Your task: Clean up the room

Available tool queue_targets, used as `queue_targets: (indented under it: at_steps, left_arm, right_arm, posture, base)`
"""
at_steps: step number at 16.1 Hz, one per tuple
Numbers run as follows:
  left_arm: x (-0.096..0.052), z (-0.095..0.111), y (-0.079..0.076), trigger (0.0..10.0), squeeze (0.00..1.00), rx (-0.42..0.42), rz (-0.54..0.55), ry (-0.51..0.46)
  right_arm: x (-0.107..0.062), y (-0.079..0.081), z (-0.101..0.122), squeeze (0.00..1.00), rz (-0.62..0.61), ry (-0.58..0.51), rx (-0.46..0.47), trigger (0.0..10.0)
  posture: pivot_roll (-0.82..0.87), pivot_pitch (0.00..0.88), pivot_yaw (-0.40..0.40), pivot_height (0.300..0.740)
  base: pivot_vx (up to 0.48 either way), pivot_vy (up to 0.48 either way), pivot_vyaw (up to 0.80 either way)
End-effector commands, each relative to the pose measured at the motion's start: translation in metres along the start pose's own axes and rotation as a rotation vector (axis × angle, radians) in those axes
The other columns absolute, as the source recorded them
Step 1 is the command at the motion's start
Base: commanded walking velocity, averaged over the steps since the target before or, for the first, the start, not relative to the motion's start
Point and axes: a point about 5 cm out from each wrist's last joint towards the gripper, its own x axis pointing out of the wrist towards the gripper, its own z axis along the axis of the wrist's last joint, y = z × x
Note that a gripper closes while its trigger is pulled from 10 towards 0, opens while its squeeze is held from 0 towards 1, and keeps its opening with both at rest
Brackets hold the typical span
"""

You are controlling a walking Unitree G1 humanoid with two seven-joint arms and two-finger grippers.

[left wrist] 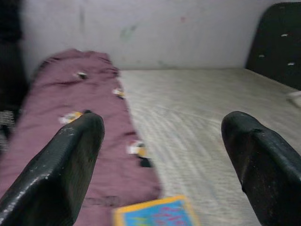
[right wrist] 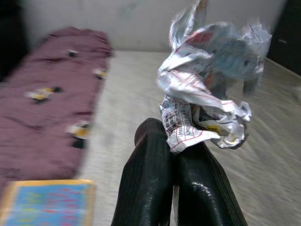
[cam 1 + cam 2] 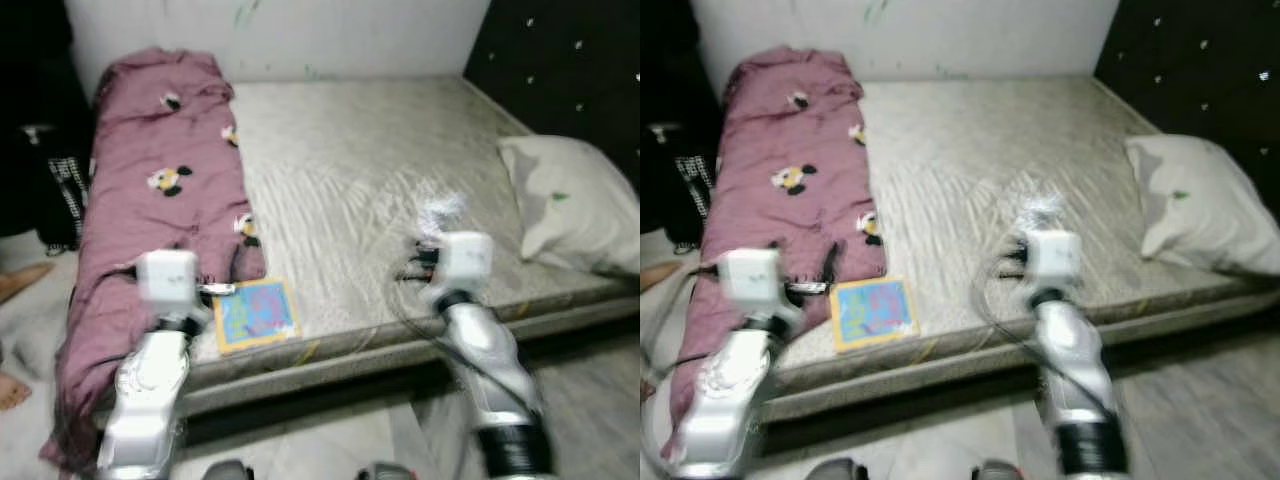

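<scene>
Between right gripper point(image 2: 181, 165) fingers: crumpled printed wrapper point(image 2: 209, 89), white w/ red.

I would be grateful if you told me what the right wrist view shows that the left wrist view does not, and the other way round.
Right wrist view: the right gripper, fingers closed on a crumpled plastic wrapper with print on it.

Left wrist view: the left gripper, its two black fingers spread wide with nothing between them, and a corner of the white pillow.

Both: the grey mattress, the maroon blanket with cartoon prints along one side, the blue picture book with a yellow border, the pale wall and the dark headboard.
</scene>
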Motion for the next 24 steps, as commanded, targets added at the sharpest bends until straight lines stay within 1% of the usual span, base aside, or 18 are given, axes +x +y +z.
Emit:
queue_targets:
  at_steps: [1, 8, 12, 15, 17, 20, 22, 24]
  left_arm:
    - [0.0027, 0.0035, -0.0076, 10.0, 0.00, -0.007, -0.022, -0.015]
    - [0.0042, 0.0014, -0.0061, 10.0, 0.00, 0.004, -0.003, 0.001]
    - [0.0054, 0.0026, -0.0063, 10.0, 0.00, 0.004, 0.000, -0.011]
    - [0.0070, 0.0051, -0.0014, 10.0, 0.00, 0.042, 0.050, -0.026]
    - [0.0088, 0.0045, -0.0017, 10.0, 0.00, 0.023, 0.045, -0.029]
    - [0.0081, 0.0027, -0.0042, 10.0, 0.00, 0.027, 0.053, -0.021]
    - [0.0060, 0.0006, 0.0007, 10.0, 0.00, 0.002, 0.073, -0.009]
    - [0.0063, 0.0007, 0.0018, 10.0, 0.00, 0.001, 0.077, -0.010]
  right_arm:
    - [-0.0008, -0.0125, 0.0054, 0.00, -0.034, -0.020, -0.021, 10.0]
    - [-0.0001, -0.0104, 0.0062, 0.00, -0.015, -0.030, -0.028, 10.0]
    - [0.0011, -0.0105, 0.0051, 0.00, -0.016, -0.023, -0.022, 10.0]
    - [0.0034, -0.0069, 0.0071, 0.00, 0.012, -0.037, -0.038, 10.0]
    - [0.0047, -0.0051, 0.0040, 0.00, 0.017, -0.020, -0.071, 10.0]
    - [0.0059, -0.0069, 0.0052, 0.00, 0.020, -0.023, -0.070, 10.0]
    - [0.0066, -0.0064, 0.0061, 0.00, 0.021, -0.031, -0.071, 10.0]
    - [0.0080, -0.0054, 0.0079, 0.00, 0.022, -0.039, -0.068, 10.0]
  posture:
    - [-0.04, 0.000, -0.042, 0.740]
    - [-0.04, 0.000, -0.043, 0.740]
    - [-0.04, 0.000, -0.047, 0.740]
    - [-0.04, 0.005, -0.045, 0.740]
    - [-0.04, 0.009, -0.052, 0.740]
    - [-0.04, 0.004, -0.060, 0.740]
    - [-0.04, 0.001, -0.058, 0.740]
    - [-0.03, 0.002, -0.057, 0.740]
  base:
    - [0.000, 0.469, 0.00]
    - [0.000, 0.471, 0.00]
    - [0.000, 0.480, 0.00]
    - [0.000, 0.000, 0.00]
    - [0.000, 0.000, 0.80]
    - [0.000, 0.000, 0.80]
    - [0.000, 0.000, 0.80]
    - [0.000, 0.000, 0.80]
